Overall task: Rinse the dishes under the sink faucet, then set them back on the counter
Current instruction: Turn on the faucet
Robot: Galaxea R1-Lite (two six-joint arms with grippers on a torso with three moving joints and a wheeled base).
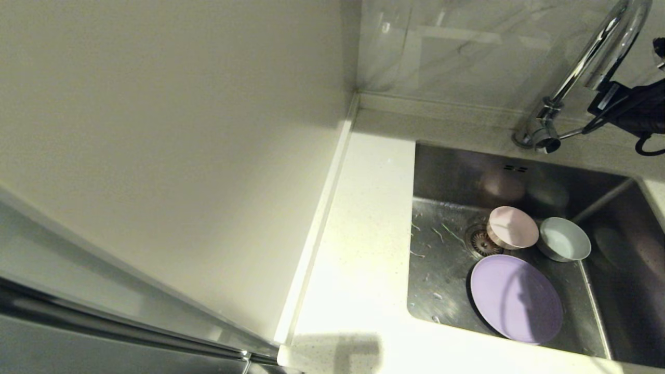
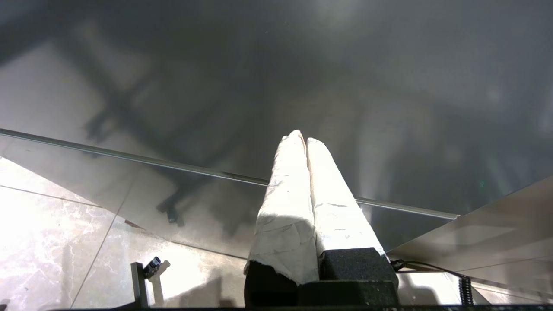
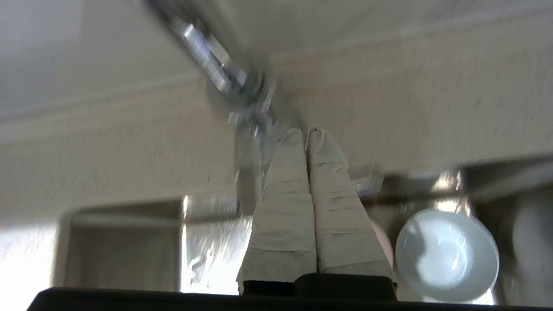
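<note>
Three dishes lie in the steel sink (image 1: 447,171). A pale pink bowl (image 1: 511,227) sits by the drain strainer (image 1: 480,240), a blue-green bowl (image 1: 563,239) is to its right, and a lilac plate (image 1: 516,298) lies nearer the front. The chrome faucet (image 1: 597,52) rises at the back right with its thin lever (image 1: 571,134). My right arm (image 1: 631,106) reaches in beside the faucet. My right gripper (image 3: 306,131) is shut and empty, tips close to the faucet's base (image 3: 246,93), with the blue-green bowl (image 3: 447,255) below it. My left gripper (image 2: 302,137) is shut, empty and parked low.
The white speckled counter (image 1: 358,234) runs left of the sink, bounded by a raised edge strip (image 1: 317,228) and the cream wall panel (image 1: 171,130). Small scraps lie on the sink floor (image 1: 441,244). A steel cabinet front (image 2: 216,86) and the tiled floor (image 2: 52,242) are by the left gripper.
</note>
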